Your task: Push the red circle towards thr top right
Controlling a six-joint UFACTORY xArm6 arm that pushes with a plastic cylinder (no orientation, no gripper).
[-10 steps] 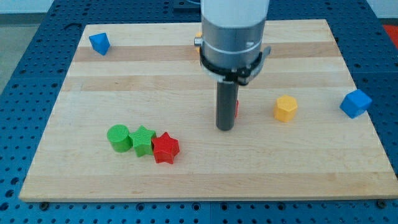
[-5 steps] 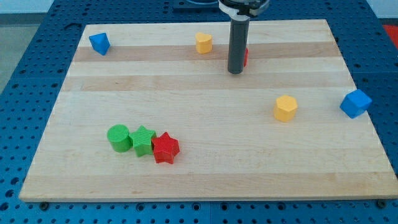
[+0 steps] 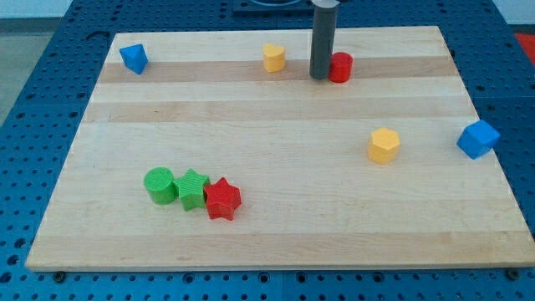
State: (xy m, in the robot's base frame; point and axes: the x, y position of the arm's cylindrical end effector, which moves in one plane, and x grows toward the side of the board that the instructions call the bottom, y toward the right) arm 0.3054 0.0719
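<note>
The red circle (image 3: 340, 67) lies near the view's top, right of centre, on the wooden board (image 3: 276, 217). My tip (image 3: 320, 77) rests on the board just left of the red circle, touching or almost touching its left side. The dark rod rises straight up out of the frame.
A yellow block (image 3: 273, 58) lies left of the rod. A blue block (image 3: 134, 58) sits at top left. A yellow hexagon (image 3: 384, 145) and a blue cube (image 3: 478, 139) lie at the right. A green circle (image 3: 159, 185), green star (image 3: 192, 189) and red star (image 3: 222, 199) cluster at bottom left.
My tip has moved from the board's middle up towards the view's top. The red circle went with it, upward and slightly right, and now shows clearly right of the rod.
</note>
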